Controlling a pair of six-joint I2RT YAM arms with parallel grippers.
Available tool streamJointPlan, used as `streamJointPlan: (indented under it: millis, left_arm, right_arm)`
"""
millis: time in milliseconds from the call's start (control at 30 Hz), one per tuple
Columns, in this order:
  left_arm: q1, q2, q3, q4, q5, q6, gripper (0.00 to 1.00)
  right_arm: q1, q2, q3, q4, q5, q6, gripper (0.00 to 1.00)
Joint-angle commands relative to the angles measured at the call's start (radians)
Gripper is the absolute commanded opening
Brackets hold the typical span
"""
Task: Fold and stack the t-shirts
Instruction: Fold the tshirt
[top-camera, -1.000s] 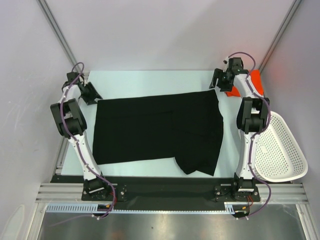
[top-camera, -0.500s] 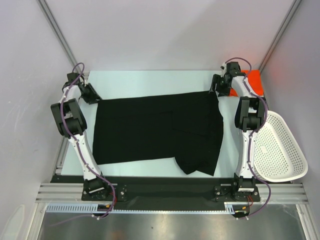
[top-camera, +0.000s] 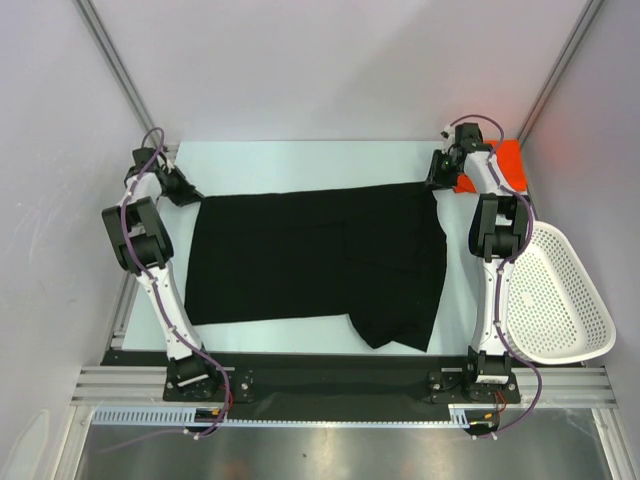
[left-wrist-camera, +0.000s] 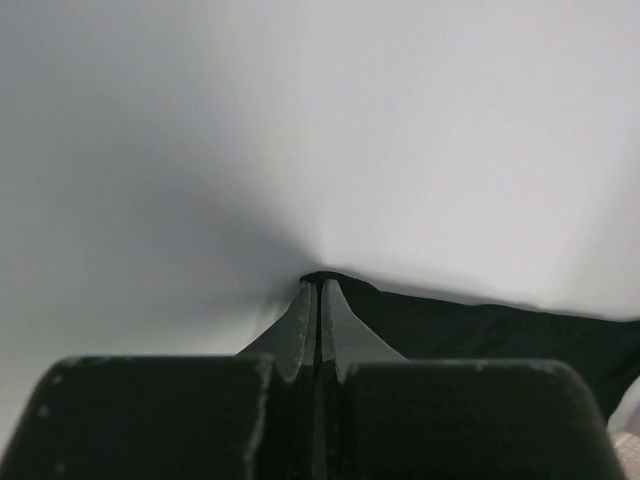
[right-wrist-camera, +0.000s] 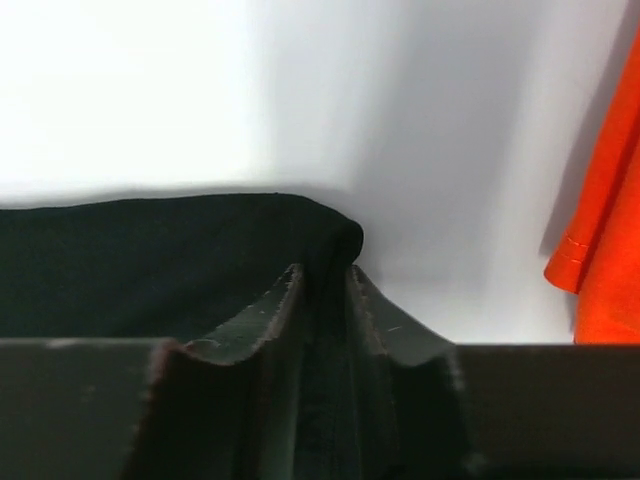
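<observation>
Top view, shirts: two. The black t-shirt (top-camera: 315, 260) is spread across the table (top-camera: 300, 160). The orange-red t-shirt (top-camera: 505, 160) lies at the far right corner, partly hidden behind the right arm (top-camera: 497, 240).
Top view, other: one white basket (top-camera: 560, 300) at the table's right edge.
Top view, grippers: the left gripper (top-camera: 190, 192) and right gripper (top-camera: 437, 180) are at the black t-shirt's far corners, too small to read.
Left wrist: fingers (left-wrist-camera: 340, 325) pressed together, pinching the black corner; the rest of the cloth is cut off at the right.
Right wrist: fingers (right-wrist-camera: 255, 320) nearly closed with black cloth clamped between them; the orange-red t-shirt is cropped at the right edge.

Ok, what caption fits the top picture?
Left gripper and right gripper pinch the black shirt at its far corners.
</observation>
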Motion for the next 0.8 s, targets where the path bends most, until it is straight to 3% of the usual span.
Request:
streamJointPlan:
  millis: [0,100,267,533,633,667,700,767]
  left_arm:
    - [0.02,0.05,0.047,0.076,0.024,-0.054,0.0]
    - [0.029,0.057,0.043,0.14,0.042,-0.101,0.0]
    - [0.043,0.078,0.059,0.251,0.071,-0.209,0.0]
    - [0.043,0.182,0.208,0.406,0.101,-0.38,0.0]
    - [0.035,0.208,0.274,0.412,0.093,-0.381,0.01]
    - [0.032,0.208,0.288,0.4,0.076,-0.371,0.03]
    - [0.027,0.202,0.294,0.389,0.067,-0.361,0.22]
    - [0.023,0.169,0.284,0.368,0.041,-0.336,0.35]
  right_arm:
    - [-0.005,0.018,0.029,0.008,-0.04,-0.008,0.16]
    - [-0.005,0.024,0.029,0.029,-0.041,0.006,0.09]
    - [-0.005,0.026,0.032,0.13,-0.074,0.056,0.06]
    - [0.005,0.101,0.176,0.282,-0.081,0.15,0.0]
    - [0.008,0.147,0.222,0.322,-0.064,0.191,0.0]
    - [0.006,0.162,0.243,0.333,-0.061,0.205,0.0]
    - [0.003,0.167,0.256,0.351,-0.064,0.225,0.01]
    - [0.0,0.175,0.302,0.344,-0.058,0.239,0.19]
